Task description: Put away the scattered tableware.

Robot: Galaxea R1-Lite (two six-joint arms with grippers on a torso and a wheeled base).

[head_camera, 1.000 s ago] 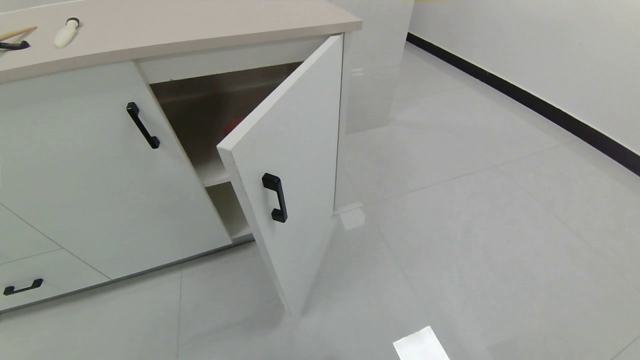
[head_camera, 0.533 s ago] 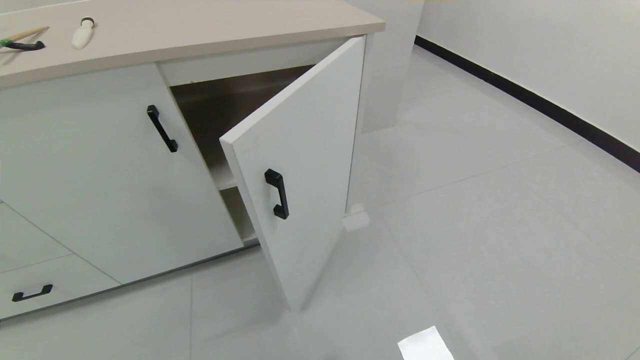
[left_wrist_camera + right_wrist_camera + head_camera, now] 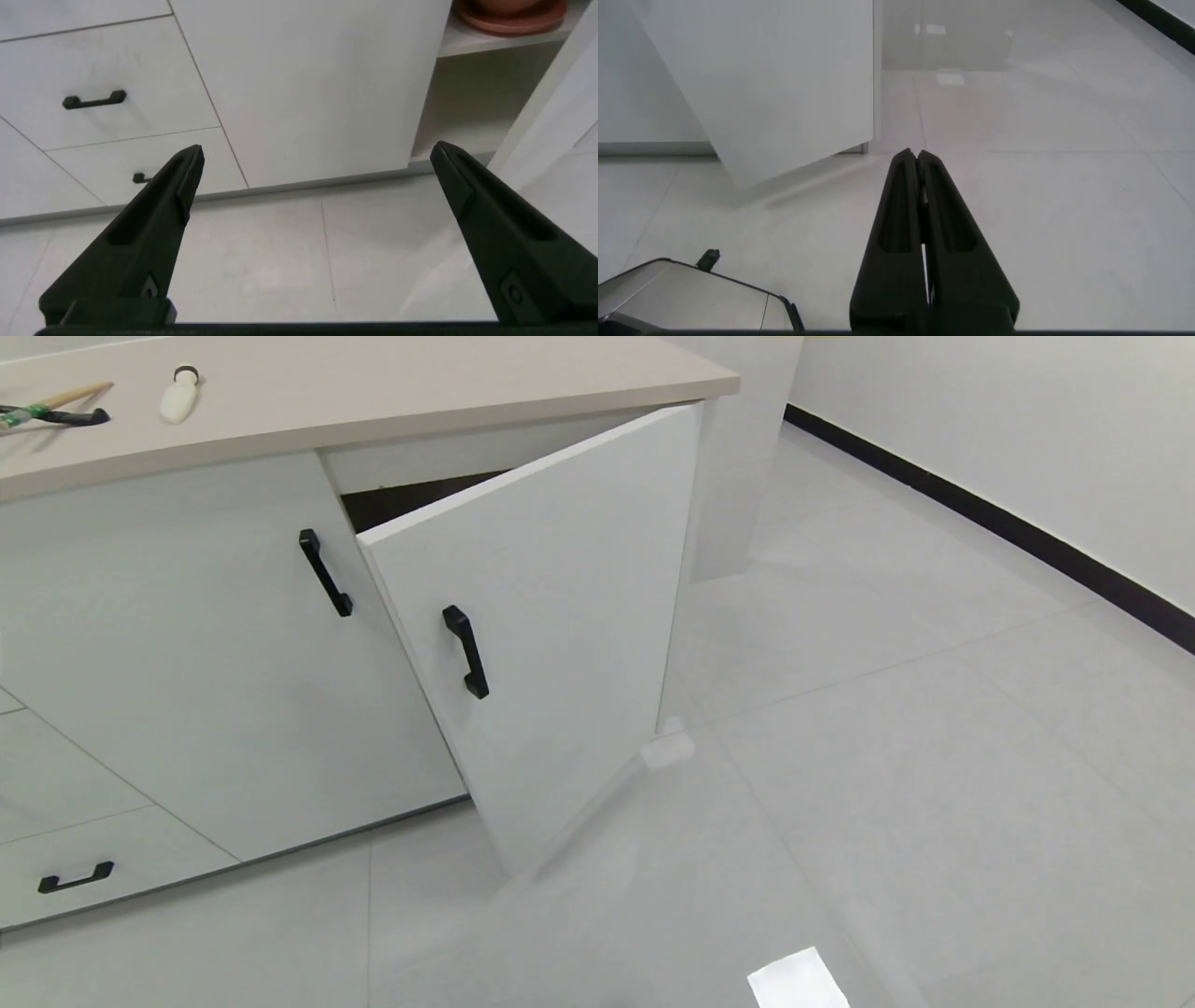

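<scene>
On the beige countertop (image 3: 420, 383), at its far left, lie a wooden-handled utensil with a black and green end (image 3: 51, 413) and a small white utensil with a black ring (image 3: 177, 399). Below it, the white cabinet door (image 3: 560, 597) with a black handle (image 3: 465, 651) stands partly ajar, with a dark gap along its top. My left gripper (image 3: 316, 154) is open and holds nothing, low above the floor, facing the cabinet front. A reddish-brown dish (image 3: 509, 13) rests on the inner shelf (image 3: 486, 42). My right gripper (image 3: 917, 157) is shut and holds nothing, above the floor beside the door (image 3: 775, 75).
The closed left door has a black handle (image 3: 325, 572), and a low drawer has another (image 3: 75, 877). A white pillar (image 3: 738, 448) stands right of the cabinet, with a small white reflection (image 3: 667, 747) on the floor near it. The tiled floor (image 3: 934, 756) to the right is open.
The cabinet door has swung from wide open toward shut, hiding most of the interior. The head camera has also shifted, sliding the whole scene to the right.
</scene>
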